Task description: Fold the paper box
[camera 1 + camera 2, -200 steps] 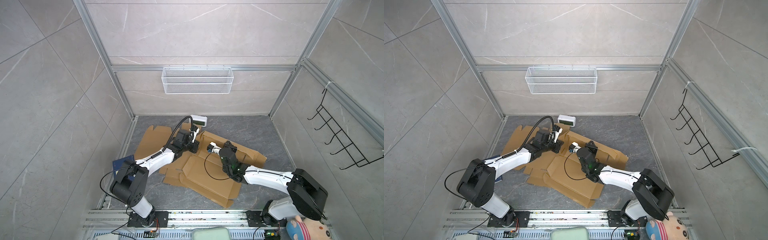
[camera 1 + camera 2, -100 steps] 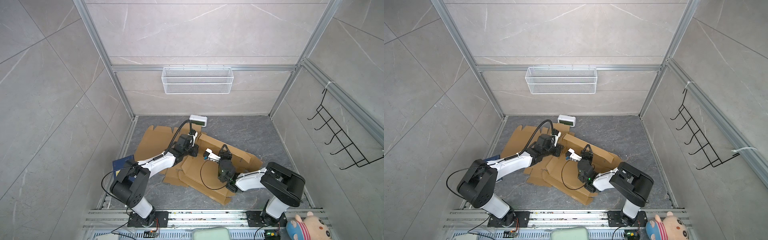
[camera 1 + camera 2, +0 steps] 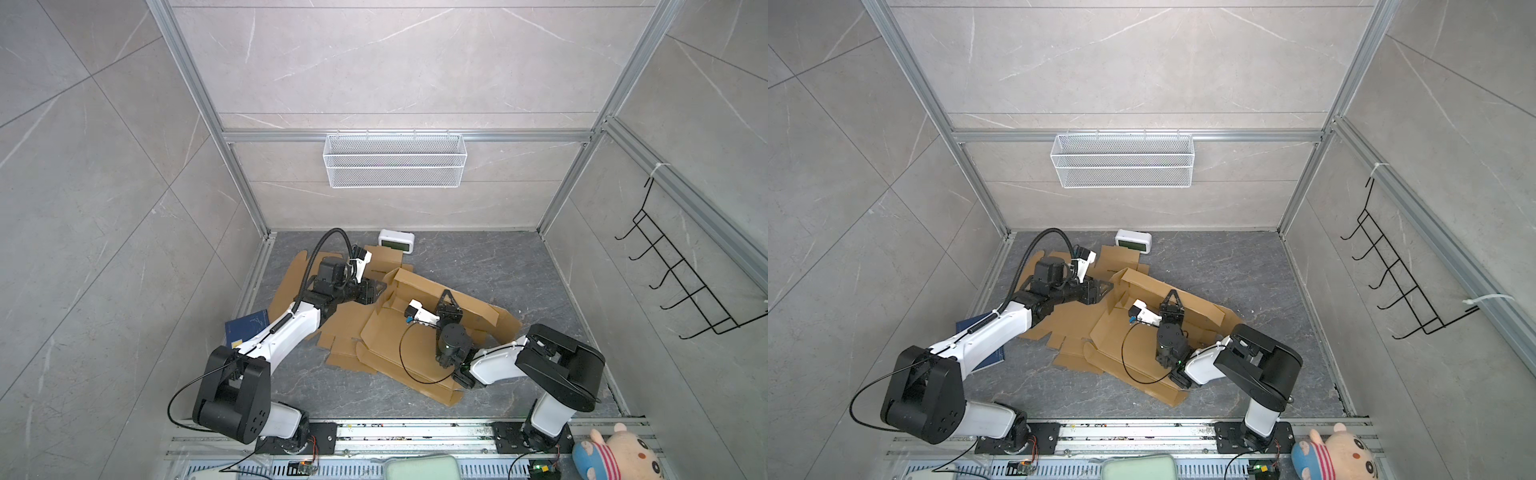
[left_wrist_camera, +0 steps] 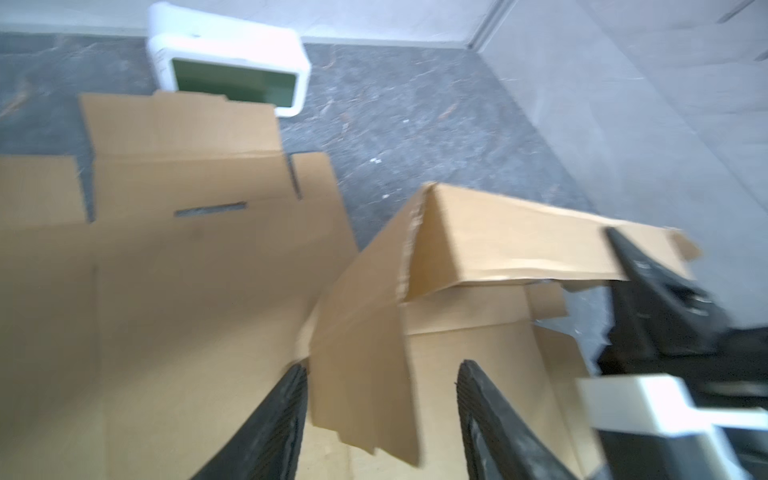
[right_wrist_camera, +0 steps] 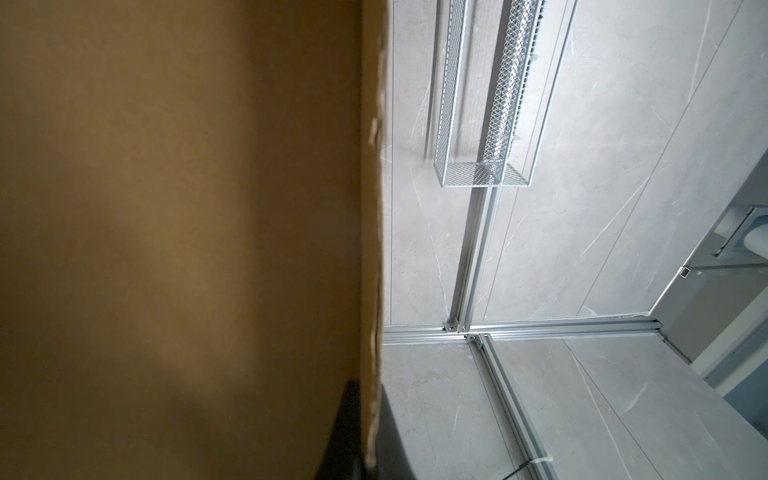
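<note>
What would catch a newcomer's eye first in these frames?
A flattened brown paper box sprawls across the middle of the floor, one wall raised. The right end effector pinches that wall's edge, while the left end effector stands open beside its corner. A plush toy sits by the front right rail.

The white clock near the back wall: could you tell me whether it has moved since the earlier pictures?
No. The white clock stays put, beneath the wire basket as before.

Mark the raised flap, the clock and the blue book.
raised flap (image 4: 519, 245), left wrist view, outer face
clock (image 3: 395, 245), in a top view, screen
blue book (image 3: 244, 330), in a top view, cover
</note>
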Tool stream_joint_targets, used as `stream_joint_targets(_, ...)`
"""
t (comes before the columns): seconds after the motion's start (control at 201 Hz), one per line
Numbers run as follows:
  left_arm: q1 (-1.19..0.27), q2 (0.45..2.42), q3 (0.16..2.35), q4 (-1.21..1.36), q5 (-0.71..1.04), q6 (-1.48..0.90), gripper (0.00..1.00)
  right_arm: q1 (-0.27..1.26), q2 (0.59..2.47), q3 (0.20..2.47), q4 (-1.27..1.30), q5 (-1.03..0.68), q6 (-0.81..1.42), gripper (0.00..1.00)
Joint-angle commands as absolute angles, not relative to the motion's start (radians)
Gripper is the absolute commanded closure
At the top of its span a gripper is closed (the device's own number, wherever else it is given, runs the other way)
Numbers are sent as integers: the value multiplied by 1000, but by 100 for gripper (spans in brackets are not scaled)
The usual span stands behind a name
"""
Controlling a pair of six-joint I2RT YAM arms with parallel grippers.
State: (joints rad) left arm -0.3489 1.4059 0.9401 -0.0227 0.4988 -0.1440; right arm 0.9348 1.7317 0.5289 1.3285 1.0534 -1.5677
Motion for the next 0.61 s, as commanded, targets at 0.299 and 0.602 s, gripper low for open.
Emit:
stream_joint_targets(0.299,-114,1516,1068,-86,688,-21,38,939,1726,514,1304,1020,-1530,100)
stream_joint_targets(0.602,-221,1620,1079,-233,659,258,35,939,1691,521,1215,1007,-1482,100)
